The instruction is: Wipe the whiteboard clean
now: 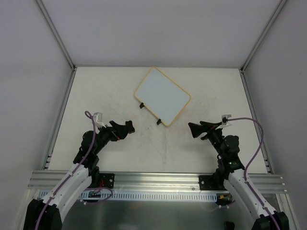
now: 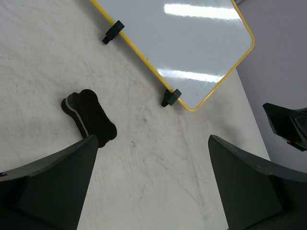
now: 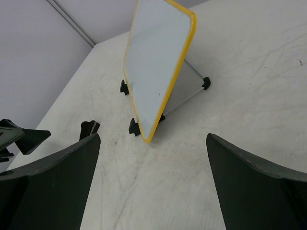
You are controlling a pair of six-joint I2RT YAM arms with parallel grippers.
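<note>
The whiteboard (image 1: pixel 162 96) stands skewed at the table's far middle, with a yellow rim and two black feet on its near edge. Its face looks blank. It also shows in the left wrist view (image 2: pixel 187 43) and in the right wrist view (image 3: pixel 156 62), where it leans back on a grey support. A black eraser block (image 2: pixel 91 117) lies on the table just right of my left gripper's fingers; it also shows in the right wrist view (image 3: pixel 88 128). My left gripper (image 1: pixel 128 127) (image 2: pixel 153 143) is open and empty, short of the board. My right gripper (image 1: pixel 193 128) (image 3: pixel 152 141) is open and empty, facing the board's near corner.
The white table (image 1: pixel 96 96) is scuffed with grey marks. Grey walls and metal frame posts (image 1: pixel 57 36) close it in at the back and sides. An aluminium rail (image 1: pixel 158 179) runs along the near edge by the arm bases.
</note>
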